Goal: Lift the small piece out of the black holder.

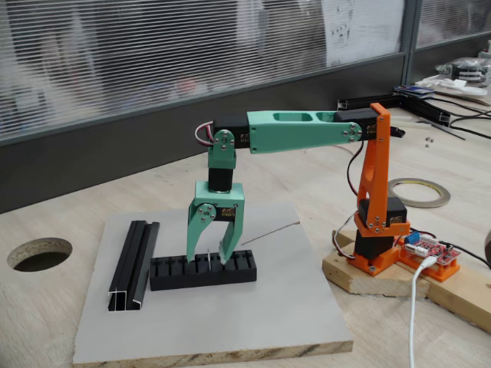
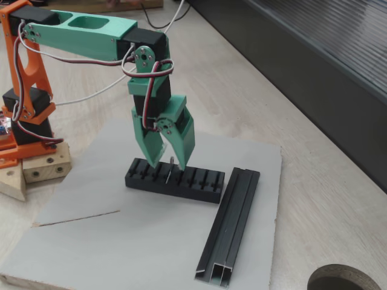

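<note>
The black holder [image 1: 173,274] [image 2: 199,184], a long low slotted block, lies on the grey board [image 1: 230,322]. The small piece [image 1: 208,259] [image 2: 170,170], a thin pale pin, stands upright in a slot near the block's middle. My green gripper [image 1: 208,257] [image 2: 167,164] points straight down over the holder. It is open, with one fingertip on each side of the pin and the tips close to the block's top. In both fixed views the pin stands in the gap between the fingers, closer to the right one.
A black U-channel rail [image 1: 134,264] [image 2: 233,229] lies beside the holder's end. A thin brownish crack runs in from the board's edge. The orange arm base [image 1: 376,238] stands on a wooden block. A round hole [image 1: 38,253] is cut in the table, and a tape roll [image 1: 420,192] lies behind the base.
</note>
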